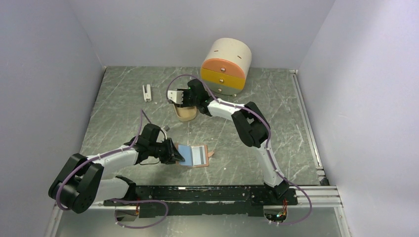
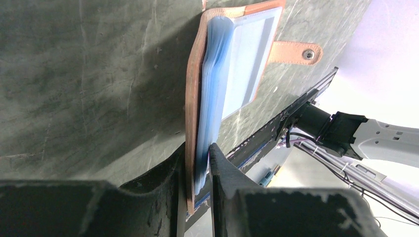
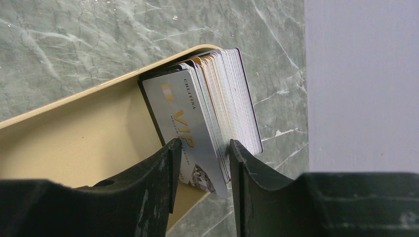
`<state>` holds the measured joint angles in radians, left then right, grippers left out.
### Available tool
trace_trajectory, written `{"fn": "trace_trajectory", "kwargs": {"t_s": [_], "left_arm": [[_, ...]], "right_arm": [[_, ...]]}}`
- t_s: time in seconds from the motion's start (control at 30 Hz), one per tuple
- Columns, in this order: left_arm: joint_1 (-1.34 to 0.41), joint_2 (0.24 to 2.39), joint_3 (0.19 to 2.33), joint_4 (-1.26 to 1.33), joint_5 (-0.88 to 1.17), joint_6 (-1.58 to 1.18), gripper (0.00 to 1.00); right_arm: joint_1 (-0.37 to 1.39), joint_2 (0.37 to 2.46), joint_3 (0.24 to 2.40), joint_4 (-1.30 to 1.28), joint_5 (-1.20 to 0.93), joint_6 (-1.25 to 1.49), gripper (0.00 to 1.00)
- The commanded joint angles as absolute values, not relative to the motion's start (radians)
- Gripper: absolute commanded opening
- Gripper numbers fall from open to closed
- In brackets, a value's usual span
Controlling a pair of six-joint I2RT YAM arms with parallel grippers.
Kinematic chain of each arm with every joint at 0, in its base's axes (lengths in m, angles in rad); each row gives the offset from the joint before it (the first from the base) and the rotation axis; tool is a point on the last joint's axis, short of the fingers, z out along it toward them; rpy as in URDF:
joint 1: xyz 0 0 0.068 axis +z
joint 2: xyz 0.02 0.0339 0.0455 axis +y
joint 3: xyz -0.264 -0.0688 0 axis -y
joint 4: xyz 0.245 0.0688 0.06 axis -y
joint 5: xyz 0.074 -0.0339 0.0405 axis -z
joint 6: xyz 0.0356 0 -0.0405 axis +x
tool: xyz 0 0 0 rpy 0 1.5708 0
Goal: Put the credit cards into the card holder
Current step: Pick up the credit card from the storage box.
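The left tool (image 1: 179,157) was at the near side of the desk (image 1: 276,113). It was shut tight on the holder (image 1: 197,156). In the left wrist view, the two black fingers (image 2: 170,173) of the left tool (image 2: 197,150) pinched one end of the holder (image 2: 237,64). They squeezed the pink cover and the pale blue clear pockets together. The holder lay open on the desk, near the front edge. Its pink strap (image 2: 291,51) stuck out to the side. A small round metal snap (image 2: 309,54) sat on the strap.

The right tool (image 1: 174,96) was farther back on the desk, reaching over the tan tray (image 1: 187,114). In the right wrist view, the cards (image 3: 212,98) stood on edge in a thick stack. They leaned against the end wall of the tray (image 3: 74,138). The front card was grey-white with gold letters that said VIP. The right tool (image 3: 201,145) had one finger (image 3: 158,177) on each side of the front cards, very close to them. I could not tell if it was squeezing them or not. A card could be seen inside the holder.

A small white block (image 1: 146,92) stood alone to the left of the tray. A round-topped box (image 1: 226,66) with an orange drawer and a yellow drawer stood at the back of the desk.
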<state>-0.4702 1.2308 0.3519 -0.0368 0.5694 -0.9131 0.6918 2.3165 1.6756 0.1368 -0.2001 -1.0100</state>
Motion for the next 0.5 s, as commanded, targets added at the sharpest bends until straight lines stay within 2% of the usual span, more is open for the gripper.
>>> {"fn": "trace_trajectory", "kwargs": {"t_s": [0.0, 0.47], "left_arm": [[-0.466, 1.225, 0.340, -0.010, 0.585, -0.922, 0.25], [-0.466, 1.229, 0.335, 0.001, 0.588, -0.924, 0.25]], "right_arm": [[0.671, 2.277, 1.683, 0.152, -0.196, -1.001, 0.43], [0.667, 2.263, 1.683, 0.117, -0.228, -1.003, 0.42]]}}
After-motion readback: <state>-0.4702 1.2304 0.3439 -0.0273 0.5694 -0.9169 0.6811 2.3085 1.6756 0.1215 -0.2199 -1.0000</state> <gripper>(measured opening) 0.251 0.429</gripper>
